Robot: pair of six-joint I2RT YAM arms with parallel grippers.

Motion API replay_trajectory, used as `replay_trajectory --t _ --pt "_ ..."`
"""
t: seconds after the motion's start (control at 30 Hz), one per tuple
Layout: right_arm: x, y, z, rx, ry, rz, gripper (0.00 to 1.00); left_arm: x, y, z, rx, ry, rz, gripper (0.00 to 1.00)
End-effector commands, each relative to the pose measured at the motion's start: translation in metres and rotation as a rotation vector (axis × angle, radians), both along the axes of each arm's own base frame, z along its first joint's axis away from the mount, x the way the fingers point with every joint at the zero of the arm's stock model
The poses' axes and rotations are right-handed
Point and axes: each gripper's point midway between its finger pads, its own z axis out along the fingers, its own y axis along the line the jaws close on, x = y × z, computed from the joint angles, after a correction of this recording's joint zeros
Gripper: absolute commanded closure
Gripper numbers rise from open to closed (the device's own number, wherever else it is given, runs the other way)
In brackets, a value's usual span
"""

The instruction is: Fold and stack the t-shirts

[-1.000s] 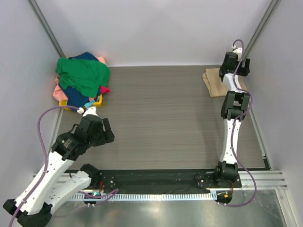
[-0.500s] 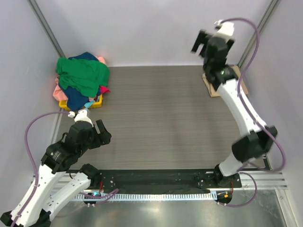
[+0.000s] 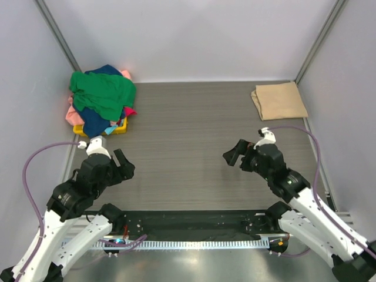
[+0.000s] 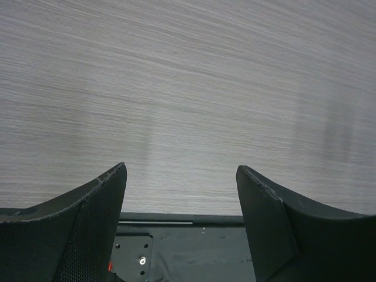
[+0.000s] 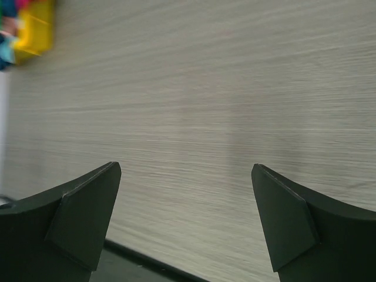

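Lying flat at the far right corner of the tabletop (image 3: 188, 123), a folded tan t-shirt (image 3: 279, 100) is seen in the top external view. A loose pile of t-shirts (image 3: 88, 117), with a green t-shirt (image 3: 103, 89) uppermost, is heaped over a yellow basket (image 3: 120, 127) at the far left. The left hand (image 3: 125, 166) is held open and empty over the near left of the tabletop, well apart from the pile beyond it. The right hand (image 3: 235, 151) is spread wide and empty right of the middle, well apart from the tan t-shirt.

In the left wrist view, bare wood grain and the table's near edge are framed between the parted fingers (image 4: 88, 217) of the left hand.

In the right wrist view, the fingers (image 5: 82, 217) are likewise parted over bare tabletop. The yellow basket, with scraps of coloured cloth on it, is glimpsed at the upper left corner, far from the hand.
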Motion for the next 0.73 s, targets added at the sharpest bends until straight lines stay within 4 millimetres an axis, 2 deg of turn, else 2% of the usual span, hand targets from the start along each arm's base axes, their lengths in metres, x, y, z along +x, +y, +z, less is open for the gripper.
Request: replay_trajectory --t 0.0,0.1,0.37,0.4,0.47,0.5,0.63,0.7 --pt "-0.012 0.011 0.031 0.171 -0.068 0.022 0.00 0.004 0.009 0.009 -0.013 -0.049 0.064 0.23" --pt "-0.019 0.007 0.028 0.174 -0.079 0.021 0.01 0.004 0.012 0.011 -0.015 -0.060 0.078 0.23" --pt "-0.019 0.011 0.032 0.159 -0.086 0.062 0.00 0.004 0.017 0.013 -0.013 -0.075 0.106 0.22" --pt "-0.023 0.016 0.033 0.169 -0.085 0.102 0.00 0.004 0.018 0.014 -0.013 -0.081 0.115 0.21" --pt "-0.023 0.019 0.036 0.162 -0.102 0.125 0.00 0.003 0.026 0.018 -0.013 -0.107 0.148 0.14" --pt "-0.023 0.019 0.036 0.163 -0.108 0.129 0.00 0.003 0.030 0.023 -0.018 -0.126 0.168 0.00" --pt "-0.024 0.025 0.036 0.162 -0.128 0.180 0.00 -0.002 0.056 0.038 -0.004 -0.224 0.270 0.00" --pt "-0.020 0.017 0.037 0.136 -0.141 0.137 0.00 0.001 0.063 0.049 0.004 -0.288 0.287 0.00"
